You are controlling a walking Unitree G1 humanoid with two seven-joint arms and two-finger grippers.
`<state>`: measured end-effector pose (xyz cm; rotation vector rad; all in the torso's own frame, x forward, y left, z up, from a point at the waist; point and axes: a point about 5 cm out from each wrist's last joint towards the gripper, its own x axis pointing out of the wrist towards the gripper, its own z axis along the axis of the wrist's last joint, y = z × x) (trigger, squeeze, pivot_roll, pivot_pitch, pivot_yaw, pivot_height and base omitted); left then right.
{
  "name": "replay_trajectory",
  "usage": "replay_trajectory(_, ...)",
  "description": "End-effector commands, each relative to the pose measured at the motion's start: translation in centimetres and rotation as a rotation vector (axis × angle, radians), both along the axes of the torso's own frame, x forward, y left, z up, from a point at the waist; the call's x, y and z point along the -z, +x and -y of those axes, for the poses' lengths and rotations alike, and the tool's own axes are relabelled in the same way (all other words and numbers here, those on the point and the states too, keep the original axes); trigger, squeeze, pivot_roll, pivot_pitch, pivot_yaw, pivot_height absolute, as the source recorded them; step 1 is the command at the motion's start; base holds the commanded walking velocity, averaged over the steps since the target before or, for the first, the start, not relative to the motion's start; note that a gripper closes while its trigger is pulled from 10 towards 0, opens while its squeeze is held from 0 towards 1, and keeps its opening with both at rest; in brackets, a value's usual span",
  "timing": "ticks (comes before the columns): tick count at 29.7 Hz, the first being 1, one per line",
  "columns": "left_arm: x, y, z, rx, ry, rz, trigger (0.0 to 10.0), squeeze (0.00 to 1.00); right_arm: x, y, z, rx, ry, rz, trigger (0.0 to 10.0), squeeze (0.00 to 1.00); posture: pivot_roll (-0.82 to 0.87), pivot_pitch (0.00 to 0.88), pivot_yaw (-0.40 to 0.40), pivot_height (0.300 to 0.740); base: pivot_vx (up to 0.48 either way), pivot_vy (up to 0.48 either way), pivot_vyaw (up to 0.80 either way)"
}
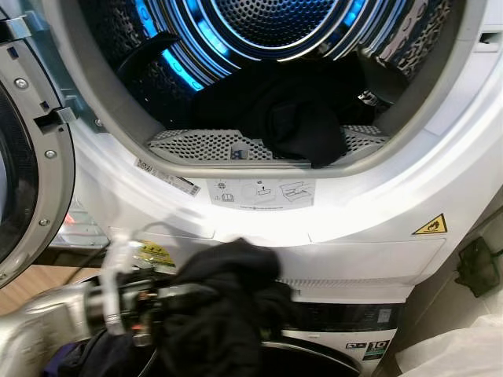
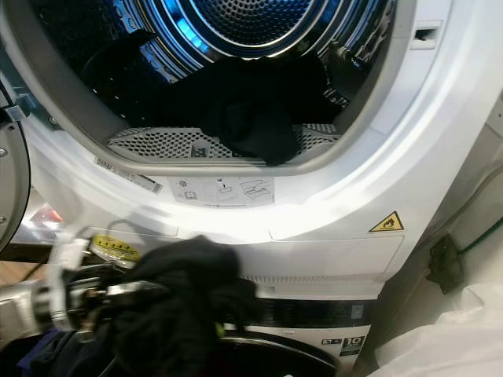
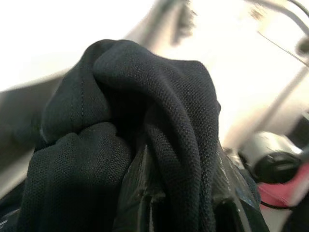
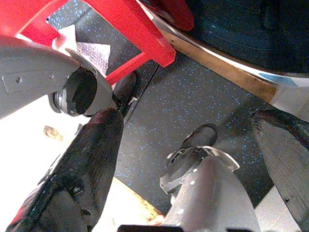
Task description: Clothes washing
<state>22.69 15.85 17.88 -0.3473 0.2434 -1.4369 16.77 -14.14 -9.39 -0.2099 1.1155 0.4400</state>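
At 6 o'clock below the drum: left end effector (image 1: 169, 302) clamped on a bunched black garment (image 1: 224, 302)
Drum (image 1: 259, 47): door open, lit blue, dark clothes (image 1: 302, 118) piled at the front lip
Right end effector (image 4: 188, 140): fingers spread wide, hanging over speckled floor (image 4: 178, 101) near a red stool (image 4: 120, 24)

Dark speckled floor (image 4: 193, 106); red plastic stool (image 4: 120, 29) on it; wooden floor strip (image 1: 31, 287) lower left.
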Motion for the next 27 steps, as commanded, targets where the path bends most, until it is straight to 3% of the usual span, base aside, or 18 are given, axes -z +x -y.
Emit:
replay_trajectory(1, -0.4, -0.2, 1.0, 0.072, 0.021, 0.045, 0.0, 0.0, 0.2, -0.5, -0.3, 0.013, 0.011, -0.014, 10.0, 0.0, 0.08, 0.0, 0.104, 0.74, 0.0, 0.0, 0.0)
replay_trajectory(2, -0.4, -0.3, 2.0, 0.123, 0.036, 0.062, 0.0, 0.0, 0.3, -0.6, -0.3, 0.015, 0.012, -0.017, 10.0, 0.0, 0.08, 0.0, 0.104, 0.74, 0.0, 0.0, 0.0)
replay_trajectory(4, -0.3, -0.3, 2.2, 0.133, 0.04, 0.066, 0.0, 0.0, 0.3, -0.7, -0.3, 0.016, 0.012, -0.018, 10.0, 0.0, 0.08, 0.0, 0.104, 0.74, 0.0, 0.0, 0.0)
replay_trajectory(6, -1.8, 0.5, 4.3, 0.206, 0.023, 0.179, 0.0, 0.0, 0.4, -1.0, -0.3, 0.021, 0.01, -0.027, 10.0, 0.0, 0.08, 0.0, 0.102, 0.74, 0.0, 0.0, 0.0)
replay_trajectory(10, -3.5, 1.8, 5.5, 0.22, 0.025, 0.281, 0.0, 0.0, 0.5, -1.2, -0.3, 0.021, 0.009, -0.031, 10.0, 0.0, 0.09, 0.0, 0.099, 0.74, 0.0, 0.0, 0.0)
replay_trajectory(13, -4.5, 1.9, 6.2, 0.275, 0.038, 0.356, 0.0, 0.0, 0.5, -1.2, -0.4, 0.021, 0.012, -0.032, 10.0, 0.0, 0.09, 0.0, 0.099, 0.74, 0.0, 0.0, 0.0)
replay_trajectory(15, -8.5, 3.2, 7.9, 0.301, -0.012, 0.541, 0.0, 0.0, 0.4, -1.0, -0.8, 0.017, 0.017, -0.026, 10.0, 0.0, 0.08, 0.0, 0.094, 0.74, 0.0, 0.0, 0.0)
replay_trajectory(17, -9.0, 3.3, 8.0, 0.305, -0.023, 0.557, 0.0, 0.0, 0.4, -1.0, -0.8, 0.017, 0.018, -0.025, 10.0, 0.0, 0.08, 0.0, 0.094, 0.74, 0.0, 0.0, 0.0)
replay_trajectory(18, -9.9, 3.5, 8.2, 0.299, -0.043, 0.596, 0.0, 0.0, 0.4, -0.9, -0.9, 0.017, 0.019, -0.024, 10.0, 0.0, 0.08, 0.0, 0.094, 0.74, 0.0, 0.0, 0.0)
replay_trajectory(19, -12.3, 4.0, 8.7, 0.275, -0.096, 0.683, 0.0, 0.0, 0.3, -0.8, -1.0, 0.014, 0.02, -0.021, 10.0, 0.0, 0.08, 0.0, 0.093, 0.74, 0.0, 0.0, 0.0)
replay_trajectory(22, -15.2, 4.3, 9.0, 0.24, -0.18, 0.766, 0.0, 0.0, 0.3, -0.8, -1.0, 0.01, 0.019, -0.02, 10.0, 0.0, 0.08, 0.0, 0.093, 0.74, 0.0, 0.0, 0.0)
replay_trajectory(27, -20.9, 5.0, 9.7, 0.024, -0.379, 0.95, 0.0, 0.0, 0.3, -0.7, -1.1, 0.006, 0.021, -0.018, 10.0, 0.0, 0.08, 0.0, 0.093, 0.74, 0.0, 0.0, 0.0)
